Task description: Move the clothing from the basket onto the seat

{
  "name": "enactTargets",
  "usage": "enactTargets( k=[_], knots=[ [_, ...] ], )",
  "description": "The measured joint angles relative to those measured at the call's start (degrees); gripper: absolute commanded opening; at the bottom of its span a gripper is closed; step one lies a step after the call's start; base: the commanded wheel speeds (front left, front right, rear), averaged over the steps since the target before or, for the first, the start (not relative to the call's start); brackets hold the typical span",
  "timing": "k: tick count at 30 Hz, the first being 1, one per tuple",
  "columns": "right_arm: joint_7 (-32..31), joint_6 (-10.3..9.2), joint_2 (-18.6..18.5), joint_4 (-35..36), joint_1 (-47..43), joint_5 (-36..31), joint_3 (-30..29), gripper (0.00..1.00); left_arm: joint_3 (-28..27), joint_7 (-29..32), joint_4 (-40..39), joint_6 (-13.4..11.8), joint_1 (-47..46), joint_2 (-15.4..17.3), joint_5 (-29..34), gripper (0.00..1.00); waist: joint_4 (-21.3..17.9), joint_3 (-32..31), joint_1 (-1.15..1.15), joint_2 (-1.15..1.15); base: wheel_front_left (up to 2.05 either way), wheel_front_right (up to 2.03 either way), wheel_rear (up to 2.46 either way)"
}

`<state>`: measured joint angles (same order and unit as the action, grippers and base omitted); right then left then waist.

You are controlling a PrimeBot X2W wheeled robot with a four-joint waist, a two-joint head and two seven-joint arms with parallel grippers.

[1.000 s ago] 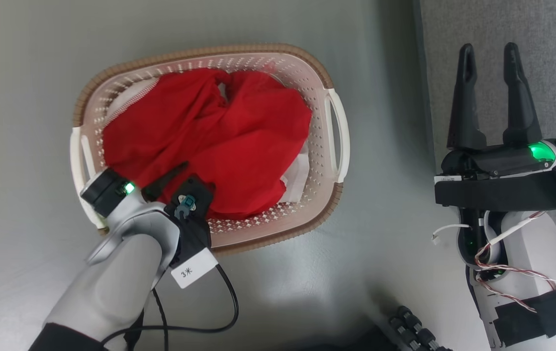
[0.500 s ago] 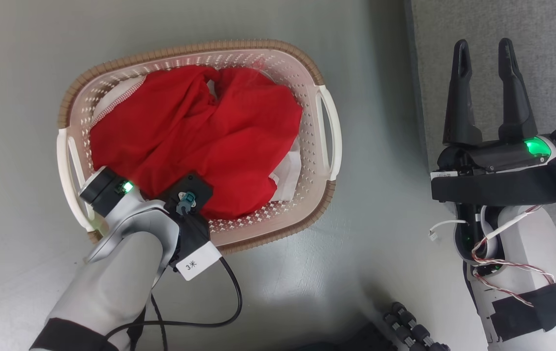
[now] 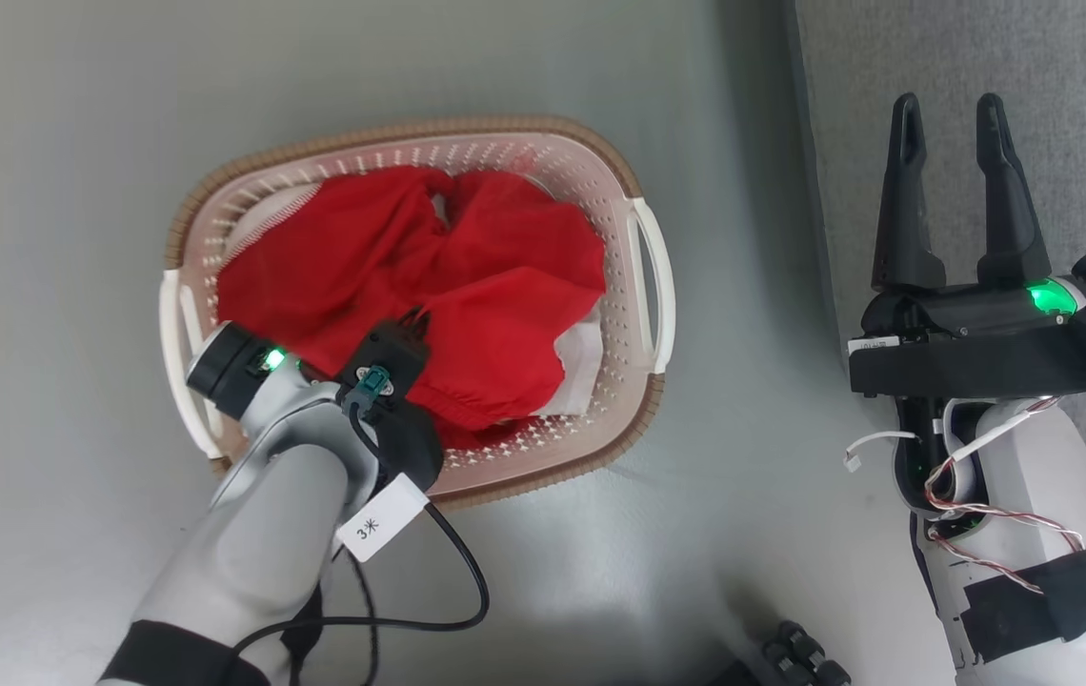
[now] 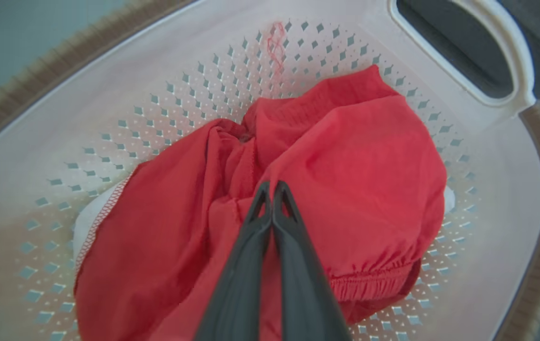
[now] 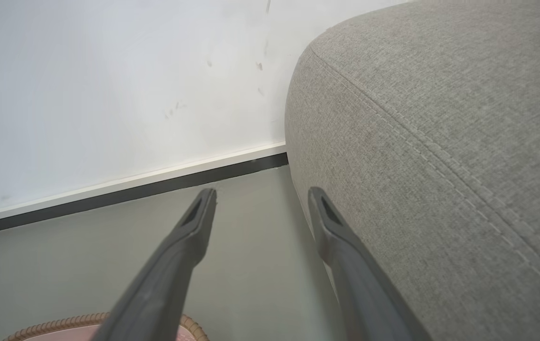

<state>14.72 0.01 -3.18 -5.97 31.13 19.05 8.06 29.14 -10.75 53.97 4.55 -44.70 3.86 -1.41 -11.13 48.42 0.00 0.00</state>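
Observation:
The red clothing (image 3: 467,276) lies bunched in the cream perforated basket (image 3: 410,133) on the floor, with a white piece showing at its right edge. My left gripper (image 3: 417,319) reaches in from the near side and is shut on a fold of the red cloth. In the left wrist view its fingers (image 4: 251,265) press together over the clothing (image 4: 355,180), and folds gather at the tips, inside the basket (image 4: 109,94). My right gripper (image 3: 948,110) hangs open with nothing in it over the edge of the grey seat (image 3: 1057,57). The right wrist view shows that gripper (image 5: 261,196) beside the seat (image 5: 440,118).
The basket stands on a grey floor (image 3: 753,495), left of the seat. A black cable with a white tag (image 3: 381,519) trails from my left wrist. A white wall with a dark skirting line (image 5: 132,194) runs behind the seat. A dark ribbed part (image 3: 800,657) shows at the bottom edge.
My left gripper's fingers have closed on the red cloth, bunching it. The head view has shifted a little, so the basket sits lower and further right in it. The right gripper stays open.

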Motion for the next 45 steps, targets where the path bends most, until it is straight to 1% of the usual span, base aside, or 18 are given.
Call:
enactTargets(
  k=[4,6,7,10,15,18,22,27,30,32,42,45],
  knots=[
    [0.0,0.09,0.0,-1.1,-0.1,-0.5,-0.5,1.00,-0.6,-1.7,-0.5,0.1,0.0,-0.8,-2.1,0.00,0.9,-1.8,0.00,0.00,0.00,0.00,0.00],
    [0.0,0.45,0.0,-2.1,-0.1,-0.8,-0.6,1.00,-0.9,-2.1,-0.7,0.1,0.0,-0.8,-2.8,0.00,1.4,-2.8,0.00,0.00,0.00,0.00,0.00],
    [0.0,0.52,0.0,-2.5,-0.2,-1.0,-0.7,1.00,-1.2,-2.4,-0.8,0.6,0.1,-0.9,-3.4,0.00,1.7,-3.4,0.00,0.00,0.00,0.00,0.00],
    [0.0,0.71,0.0,-4.0,-0.5,-1.1,-1.1,1.00,-1.6,-3.0,-1.4,0.7,0.2,-1.2,-5.5,0.00,2.5,-5.3,0.00,0.00,0.00,0.00,0.00],
    [0.0,1.11,-0.7,-6.0,-1.7,-1.5,-1.8,1.00,-1.3,-3.2,-2.7,1.5,0.3,-1.5,-6.7,0.00,3.9,-8.9,0.00,0.00,0.00,0.00,0.00],
    [0.0,1.54,-0.8,-7.1,-1.7,-1.5,-2.0,1.00,-1.2,-3.4,-3.5,1.6,0.3,-1.6,-8.9,0.00,4.9,-11.2,-0.01,0.00,0.00,0.00,0.00],
    [0.0,2.02,-0.7,-8.7,-1.9,-1.6,-2.0,1.00,0.8,-3.5,-6.5,2.0,0.3,-1.6,-11.5,0.00,6.1,-14.5,-0.01,0.00,0.00,0.00,0.00],
    [0.0,2.12,-0.6,-11.0,-2.5,-1.7,-1.9,1.00,3.0,-3.5,-9.0,2.1,0.3,-1.7,-14.2,0.00,7.3,-18.7,-0.01,0.00,0.00,0.00,0.00],
    [0.0,2.40,-0.6,-12.2,-2.7,-1.7,-1.8,1.00,3.2,-3.5,-10.4,2.1,0.3,-1.7,-17.0,0.00,7.9,-21.3,-0.01,0.00,0.00,0.00,0.00],
    [0.0,2.52,-0.5,-13.0,-3.1,-1.7,-1.6,1.00,3.5,-3.5,-10.6,2.5,0.3,-1.7,-17.3,0.00,8.2,-23.0,-0.01,0.00,0.00,0.00,0.00],
    [0.0,2.52,-0.3,-16.2,-6.5,-1.7,-1.1,1.00,4.9,-3.5,-10.9,2.5,0.3,-1.7,-20.6,0.00,9.0,-30.8,-0.01,-0.01,0.00,0.00,0.00],
    [0.0,2.53,-0.2,-17.1,-8.2,-1.6,-0.9,1.00,5.0,-3.5,-11.0,2.6,0.3,-1.7,-22.8,0.00,9.2,-33.4,-0.02,0.00,0.00,0.00,0.00]
  ],
)
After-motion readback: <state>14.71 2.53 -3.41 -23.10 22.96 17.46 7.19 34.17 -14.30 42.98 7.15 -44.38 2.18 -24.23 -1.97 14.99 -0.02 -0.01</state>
